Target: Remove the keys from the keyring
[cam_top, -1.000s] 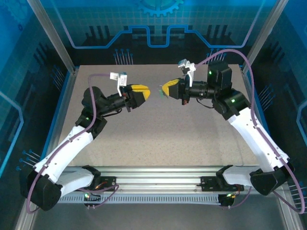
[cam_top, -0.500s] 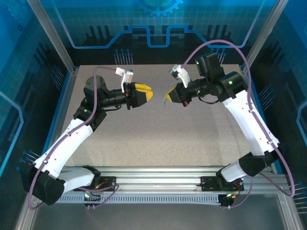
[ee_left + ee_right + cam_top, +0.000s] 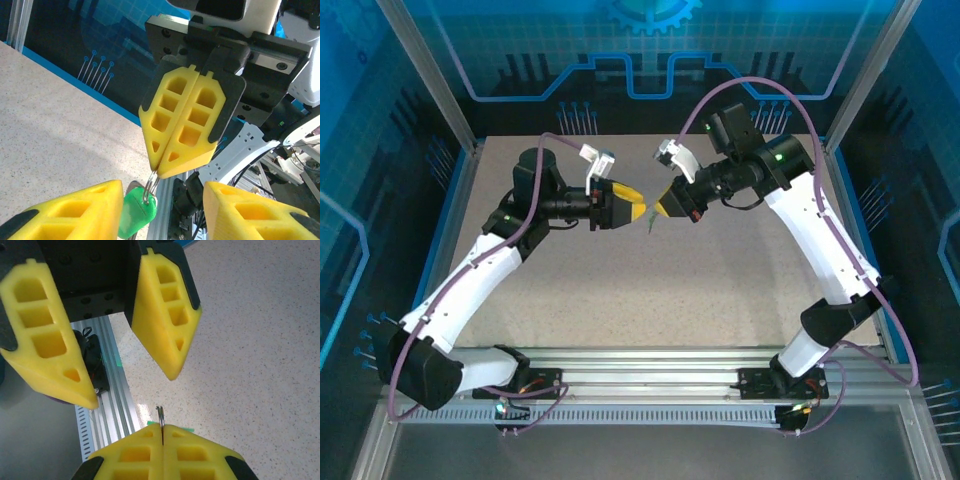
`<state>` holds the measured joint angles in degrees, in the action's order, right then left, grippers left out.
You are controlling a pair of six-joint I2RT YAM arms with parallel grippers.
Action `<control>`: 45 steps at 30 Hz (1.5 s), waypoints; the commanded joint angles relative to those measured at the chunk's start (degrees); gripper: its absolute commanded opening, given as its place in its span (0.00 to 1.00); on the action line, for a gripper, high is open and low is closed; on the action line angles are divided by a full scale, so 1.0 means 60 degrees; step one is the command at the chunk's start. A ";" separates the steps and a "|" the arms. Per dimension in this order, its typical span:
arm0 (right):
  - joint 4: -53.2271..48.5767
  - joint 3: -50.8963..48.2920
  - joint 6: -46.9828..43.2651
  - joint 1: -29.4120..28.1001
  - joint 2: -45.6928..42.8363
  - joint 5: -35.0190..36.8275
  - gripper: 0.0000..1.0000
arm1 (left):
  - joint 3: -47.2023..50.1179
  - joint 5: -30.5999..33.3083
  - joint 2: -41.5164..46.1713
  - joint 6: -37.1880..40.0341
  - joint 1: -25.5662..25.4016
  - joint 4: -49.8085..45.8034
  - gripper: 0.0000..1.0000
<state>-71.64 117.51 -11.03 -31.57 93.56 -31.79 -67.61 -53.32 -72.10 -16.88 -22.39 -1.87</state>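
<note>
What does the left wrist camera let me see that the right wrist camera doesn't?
Left wrist: the small flat bright-green plastic tag hanging from a thin grey metal loop. Right wrist: the open left pincer seen head-on, both yellow fingers whole. Shared: the shut right pincer pinching that loop, and the speckled table.

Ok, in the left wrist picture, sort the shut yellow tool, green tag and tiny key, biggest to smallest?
1. right tool, shut, looks biggest by far.
2. green tag, partly hidden.
3. key, smallest.
They hang close together, so nearness hardly matters.
</note>
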 commanded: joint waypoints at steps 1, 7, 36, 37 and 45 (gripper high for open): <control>-0.0361 0.0343 -0.0197 -0.0175 0.0121 -0.0260 0.00 | -0.0317 -0.0459 -0.0119 0.0309 -0.0072 -0.0261 0.47; -0.0394 0.0393 -0.0242 -0.0252 0.0205 -0.0310 0.00 | -0.0504 -0.0561 -0.0376 0.0433 -0.0318 -0.0426 0.42; 0.3539 -0.1966 0.2013 0.0413 -0.1600 0.0318 0.33 | 0.0618 0.0970 0.0279 -0.0062 -0.0498 0.1289 0.00; 0.4393 -0.2699 0.2430 0.0536 -0.2028 0.0343 0.34 | 0.0811 0.1141 0.0371 -0.0260 -0.0491 0.1716 0.00; 0.9615 -0.6792 0.4855 0.1002 -0.3995 -0.0842 0.42 | 0.1324 0.1492 0.0513 -0.1267 -0.0501 0.3265 0.00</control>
<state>-29.58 80.09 11.11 -25.78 70.78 -33.32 -60.69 -45.95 -70.78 -21.21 -25.04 11.05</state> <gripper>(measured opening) 0.404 0.067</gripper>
